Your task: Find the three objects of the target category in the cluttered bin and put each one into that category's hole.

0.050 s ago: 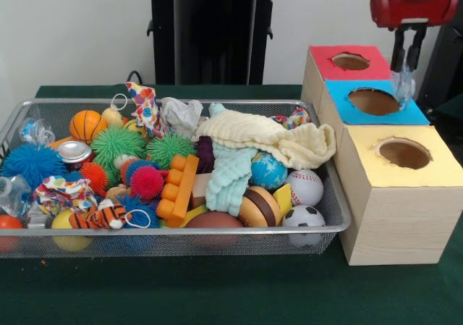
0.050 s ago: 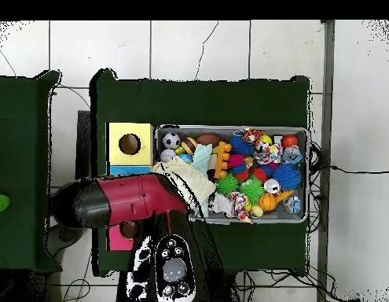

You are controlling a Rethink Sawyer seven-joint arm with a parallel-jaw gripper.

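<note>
Currently my hand (image 1: 406,70) pinches a small clear plastic object (image 1: 404,87) over the blue-topped wooden box's round hole (image 1: 374,101); it hangs near the rim, so release could bounce it out.

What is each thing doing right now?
gripper: shut on the clear plastic thing
clear plastic thing: hanging over the blue box's hole
bin: piled full of toys and cloths
cream cloth: crumpled on top of the pile
red box: upright, hole open
blue box: upright, hole open
yellow box: upright, hole open
</note>
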